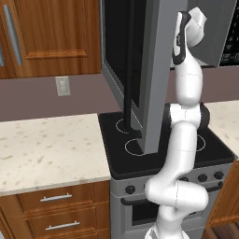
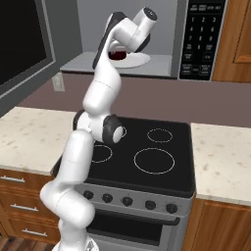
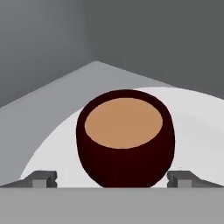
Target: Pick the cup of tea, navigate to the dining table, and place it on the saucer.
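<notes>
In the hand view the fingers [image 3: 112, 179] stand spread as wide as they go, one tip [image 3: 41, 178] at each side of the cup of tea [image 3: 125, 138], and they hold nothing. The cup sits between the two tips and just beyond them, with a clear gap on either side, so neither tip touches its dark maroon wall. It stands upright, and its tan liquid is level and near the rim. Under the cup and reaching out past both tips lies a round white turntable plate [image 3: 197, 131]. Beyond that rise the grey inner walls of the microwave [image 3: 153, 39], meeting in a corner behind the cup.

In the right base view the arm reaches up into the open microwave [image 2: 162, 39], and a bit of the cup [image 2: 117, 55] shows under the wrist on the white plate [image 2: 139, 60]. Below are the black stove top [image 2: 147, 152] and the cream speckled bench [image 2: 220, 162] beside it.
</notes>
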Tool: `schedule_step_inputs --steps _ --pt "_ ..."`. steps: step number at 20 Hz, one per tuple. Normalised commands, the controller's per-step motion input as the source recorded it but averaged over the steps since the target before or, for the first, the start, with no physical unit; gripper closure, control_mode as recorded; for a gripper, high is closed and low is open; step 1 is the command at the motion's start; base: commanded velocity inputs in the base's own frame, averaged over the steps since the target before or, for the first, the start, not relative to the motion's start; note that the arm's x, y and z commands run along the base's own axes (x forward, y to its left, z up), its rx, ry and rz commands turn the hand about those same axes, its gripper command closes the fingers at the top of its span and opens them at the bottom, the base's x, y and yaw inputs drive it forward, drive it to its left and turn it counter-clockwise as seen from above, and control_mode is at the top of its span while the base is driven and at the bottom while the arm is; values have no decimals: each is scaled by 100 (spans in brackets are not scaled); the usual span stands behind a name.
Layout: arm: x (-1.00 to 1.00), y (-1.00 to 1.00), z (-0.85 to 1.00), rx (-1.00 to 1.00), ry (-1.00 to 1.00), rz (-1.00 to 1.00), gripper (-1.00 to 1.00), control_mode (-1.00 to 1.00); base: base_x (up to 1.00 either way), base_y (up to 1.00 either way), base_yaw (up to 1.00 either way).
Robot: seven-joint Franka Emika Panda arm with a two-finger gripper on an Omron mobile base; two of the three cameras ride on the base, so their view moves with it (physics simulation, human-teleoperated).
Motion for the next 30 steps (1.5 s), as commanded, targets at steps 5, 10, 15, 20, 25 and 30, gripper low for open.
schedule_step_inputs --steps 5,10,15,20,25,30 --pt "25 0 0 0 0 6 -100 -100 0 0 0" --pt "14 0 7 0 0 2 -100 -100 0 0 0" --pt "1 -1 11 0 1 3 -100 -100 0 0 0" --pt "0 0 10 0 2 4 100 -100 0 0 0" --pt "-8 -3 0 0 2 5 100 -100 0 0 0" --pt "-6 0 0 0 0 3 100 -100 0 0 0"
